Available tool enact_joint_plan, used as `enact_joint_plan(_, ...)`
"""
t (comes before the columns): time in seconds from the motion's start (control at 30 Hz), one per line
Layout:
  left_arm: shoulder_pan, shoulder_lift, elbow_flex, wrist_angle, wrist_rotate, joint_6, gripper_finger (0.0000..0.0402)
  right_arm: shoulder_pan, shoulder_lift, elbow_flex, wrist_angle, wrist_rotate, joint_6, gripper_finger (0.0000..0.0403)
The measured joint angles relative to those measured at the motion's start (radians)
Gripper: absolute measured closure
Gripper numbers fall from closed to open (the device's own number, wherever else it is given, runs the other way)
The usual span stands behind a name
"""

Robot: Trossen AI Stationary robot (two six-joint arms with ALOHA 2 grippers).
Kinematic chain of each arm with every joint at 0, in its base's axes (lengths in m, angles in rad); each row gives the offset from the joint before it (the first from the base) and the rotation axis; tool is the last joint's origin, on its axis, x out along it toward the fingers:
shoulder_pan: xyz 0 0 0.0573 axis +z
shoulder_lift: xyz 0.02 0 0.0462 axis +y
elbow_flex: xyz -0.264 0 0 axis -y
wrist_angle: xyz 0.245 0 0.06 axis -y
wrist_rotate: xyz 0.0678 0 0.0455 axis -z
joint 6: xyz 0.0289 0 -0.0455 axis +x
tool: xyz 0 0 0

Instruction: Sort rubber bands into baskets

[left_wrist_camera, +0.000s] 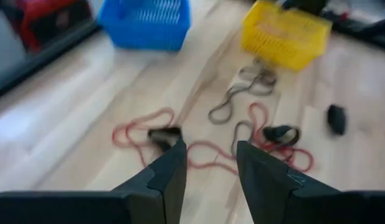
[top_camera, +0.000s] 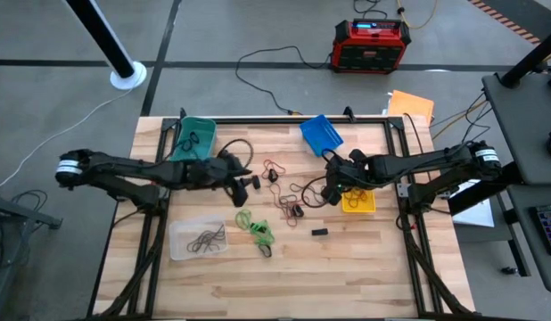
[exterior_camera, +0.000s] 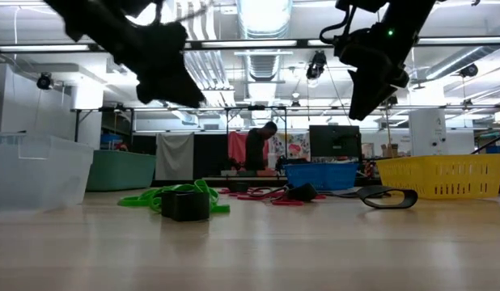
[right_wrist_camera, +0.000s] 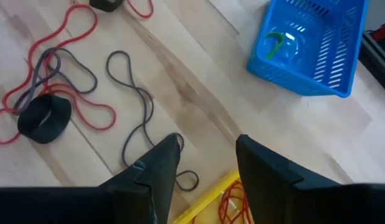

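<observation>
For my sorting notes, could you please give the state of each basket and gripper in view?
Left gripper: open, empty.
Right gripper: open, empty.
Blue basket: holds a green band.
Yellow basket: holds red bands.
Clear basket: holds dark bands.
Teal basket: holds a dark band.

Four baskets ring the desk [top_camera: 365,259]: one basket [top_camera: 196,134] at the far left corner, a second basket [top_camera: 321,134] at the far edge right of centre, a third basket [top_camera: 358,201] by the right edge, a fourth basket [top_camera: 197,239] near the front left with bands inside. Loose rubber bands [top_camera: 284,192] lie in the middle, between the left gripper [top_camera: 247,185] and the right gripper [top_camera: 333,189]. Another bunch of bands [top_camera: 257,232] sits just right of the front-left basket. A small block [top_camera: 320,232] lies apart, in front of the middle pile.
</observation>
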State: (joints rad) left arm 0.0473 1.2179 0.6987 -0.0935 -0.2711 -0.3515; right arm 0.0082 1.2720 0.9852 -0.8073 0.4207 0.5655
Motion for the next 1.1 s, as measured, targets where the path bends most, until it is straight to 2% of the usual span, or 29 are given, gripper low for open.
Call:
enact_joint_plan(0.27,0.009,0.289,0.163,-0.16,0.001,-0.162,0.0286,0.0,0.0,0.0,0.005,0.001,-0.002,0.0245)
enact_joint_plan(0.37,0.023,0.379,0.233,-0.29,-0.001,-0.197,0.0278,0.0,0.0,0.0,0.006,0.004,-0.021,0.0242)
enact_joint_plan(0.5,0.045,0.465,0.297,-0.359,-0.019,-0.253,0.0257,0.0,0.0,0.0,0.007,0.036,-0.048,0.0241)
enact_joint_plan(0.77,0.069,0.528,0.321,-0.393,-0.037,-0.377,0.0206,0.0,0.0,0.0,0.009,0.054,-0.093,0.0235)
enact_joint_plan(0.87,0.071,0.546,0.32,-0.396,-0.079,-0.417,0.0188,0.0,0.0,0.0,0.014,0.054,-0.12,0.0233)
enact_joint_plan(1.1,0.072,0.574,0.32,-0.357,-0.087,-0.421,0.0162,0.0,0.0,0.0,0.019,0.054,-0.157,0.0232)
